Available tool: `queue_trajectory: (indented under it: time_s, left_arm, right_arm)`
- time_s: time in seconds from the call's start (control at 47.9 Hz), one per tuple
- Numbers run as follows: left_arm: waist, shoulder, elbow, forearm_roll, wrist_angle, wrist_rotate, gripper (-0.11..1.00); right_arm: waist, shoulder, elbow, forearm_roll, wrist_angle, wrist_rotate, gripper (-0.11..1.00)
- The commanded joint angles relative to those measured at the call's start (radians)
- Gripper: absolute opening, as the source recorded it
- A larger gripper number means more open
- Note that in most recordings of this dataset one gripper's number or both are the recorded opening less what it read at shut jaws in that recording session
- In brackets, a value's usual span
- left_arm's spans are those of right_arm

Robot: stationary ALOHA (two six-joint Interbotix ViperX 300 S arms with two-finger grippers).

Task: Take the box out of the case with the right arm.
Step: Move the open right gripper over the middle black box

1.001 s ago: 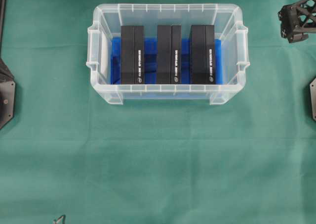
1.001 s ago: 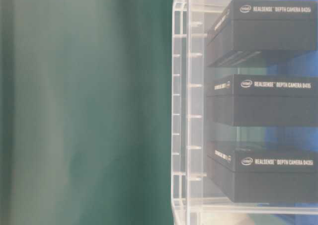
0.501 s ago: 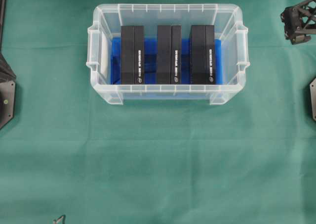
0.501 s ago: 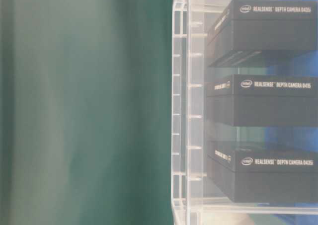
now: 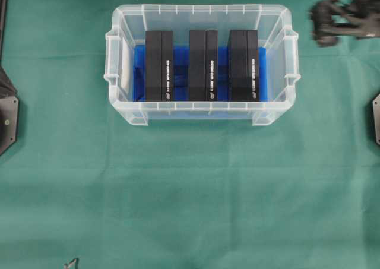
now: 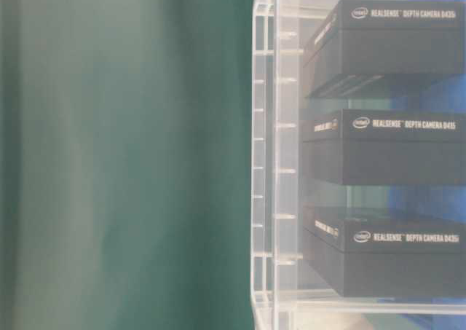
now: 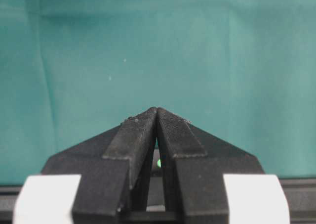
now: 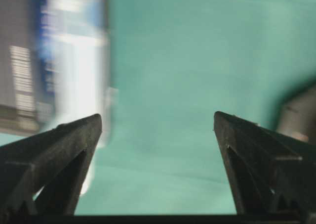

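The clear case [image 5: 202,107] with blue lining stands at the back middle of the green cloth. Three black boxes stand side by side in it: left [image 5: 159,66], middle [image 5: 203,66] and right [image 5: 244,66]. The table-level view shows the case wall [image 6: 266,170] and the same boxes, one of them [image 6: 393,148] in the middle. My right gripper [image 5: 320,27], blurred by motion, hangs just right of the case's far right corner. In its wrist view the right gripper [image 8: 157,122] is open and empty over cloth, the case [image 8: 79,61] blurred at left. My left gripper [image 7: 157,110] is shut on nothing.
Black arm mounts sit at the left edge [image 5: 6,114] and right edge [image 5: 376,117] of the cloth. A small metal piece [image 5: 71,263] pokes in at the bottom. A dark shape [image 8: 296,115] shows at the right of the right wrist view.
The right gripper has swung left toward the case's far right corner and is now blurred. A dark blur has appeared at the top left of the table-level view. Boxes and case unmoved.
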Motion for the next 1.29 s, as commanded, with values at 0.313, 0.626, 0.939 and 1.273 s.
queue_trajectory:
  time_s: [0.313,0.626,0.939,1.273]
  left_arm:
    - [0.003,0.009,-0.026,0.003,0.020,-0.003,0.02]
    - [0.003,0.012,-0.029,0.003,0.020,-0.005,0.02]
    - [0.003,0.017,-0.031,0.003,0.020,-0.005,0.02]
    - [0.003,0.020,-0.032,0.003,0.020,-0.005,0.02]
  right_arm:
    - [0.080,0.345,-0.385,-0.002,-0.023,0.017,0.94]
    - [0.103,0.523,-0.586,-0.002,-0.025,0.028,0.94]
    - [0.106,0.557,-0.618,-0.002,-0.026,0.028,0.94]
    - [0.106,0.558,-0.618,-0.002,-0.023,0.026,0.94]
